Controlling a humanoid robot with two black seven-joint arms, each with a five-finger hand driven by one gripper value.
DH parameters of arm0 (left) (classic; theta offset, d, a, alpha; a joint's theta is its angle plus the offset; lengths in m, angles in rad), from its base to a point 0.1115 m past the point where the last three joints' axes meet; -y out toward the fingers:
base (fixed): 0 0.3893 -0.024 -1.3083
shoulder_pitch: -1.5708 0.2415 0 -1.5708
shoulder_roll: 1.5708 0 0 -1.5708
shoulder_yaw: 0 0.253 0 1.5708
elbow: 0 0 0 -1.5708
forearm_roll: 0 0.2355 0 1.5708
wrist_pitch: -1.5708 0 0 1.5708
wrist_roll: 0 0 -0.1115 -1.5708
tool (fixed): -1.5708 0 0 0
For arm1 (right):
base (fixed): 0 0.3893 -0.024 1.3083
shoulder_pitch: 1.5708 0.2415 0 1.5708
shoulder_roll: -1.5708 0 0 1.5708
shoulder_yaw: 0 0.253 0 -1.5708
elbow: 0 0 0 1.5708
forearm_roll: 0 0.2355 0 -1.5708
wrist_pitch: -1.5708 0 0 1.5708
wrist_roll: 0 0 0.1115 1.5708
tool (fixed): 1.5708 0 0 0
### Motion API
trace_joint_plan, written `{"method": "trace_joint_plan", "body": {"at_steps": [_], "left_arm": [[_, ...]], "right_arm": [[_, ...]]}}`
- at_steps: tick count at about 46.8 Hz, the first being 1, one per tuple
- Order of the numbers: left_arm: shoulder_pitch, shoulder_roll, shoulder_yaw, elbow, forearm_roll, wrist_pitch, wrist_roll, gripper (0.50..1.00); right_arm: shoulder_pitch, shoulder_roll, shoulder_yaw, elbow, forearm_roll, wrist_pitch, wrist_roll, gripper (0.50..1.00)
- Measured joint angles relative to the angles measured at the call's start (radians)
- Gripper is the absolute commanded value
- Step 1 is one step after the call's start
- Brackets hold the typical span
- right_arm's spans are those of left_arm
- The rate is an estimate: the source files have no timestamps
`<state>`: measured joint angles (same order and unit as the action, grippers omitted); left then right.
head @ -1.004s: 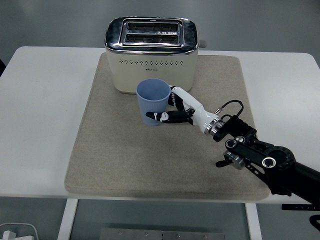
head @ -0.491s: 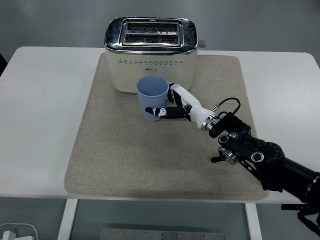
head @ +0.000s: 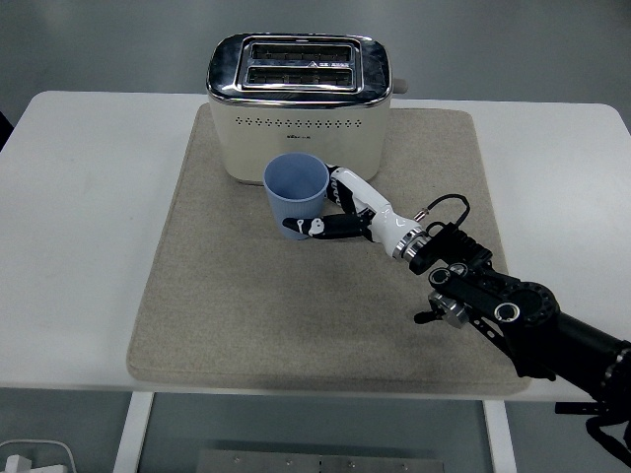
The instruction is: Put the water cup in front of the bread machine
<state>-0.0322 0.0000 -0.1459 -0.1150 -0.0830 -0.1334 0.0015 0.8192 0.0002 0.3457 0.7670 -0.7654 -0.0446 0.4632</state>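
Mat (head: pixel 246 315): cup (head: pixel 296 192) base hidden, robot hand (head: pixel 340 212) gripping.

Blue cup (head: pixel 296 194) before cream toaster (head: pixel 299 108)

Bright, even overhead lighting; sharp focus throughout. Soft shadow below the toaster (head: pixel 299 106) on the mat (head: pixel 197 305), mid frame. Mild glare on chrome top, upper centre. No noticeable blur or edge distortion.
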Motion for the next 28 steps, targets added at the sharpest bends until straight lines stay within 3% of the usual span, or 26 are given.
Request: {"method": "trace_joint_plan", "body": {"at_steps": [22, 28], "left_arm": [[0.0, 0.0, 0.0, 0.0, 0.0, 0.0, 0.0, 1.0], [0.001, 0.0, 0.0, 0.0, 0.0, 0.0, 0.0, 1.0]], "right_arm": [[0.002, -0.002, 0.0, 0.002, 0.0, 0.001, 0.0, 0.913], [0.002, -0.053, 0.008, 0.043, 0.002, 0.023, 0.001, 0.913]]}}
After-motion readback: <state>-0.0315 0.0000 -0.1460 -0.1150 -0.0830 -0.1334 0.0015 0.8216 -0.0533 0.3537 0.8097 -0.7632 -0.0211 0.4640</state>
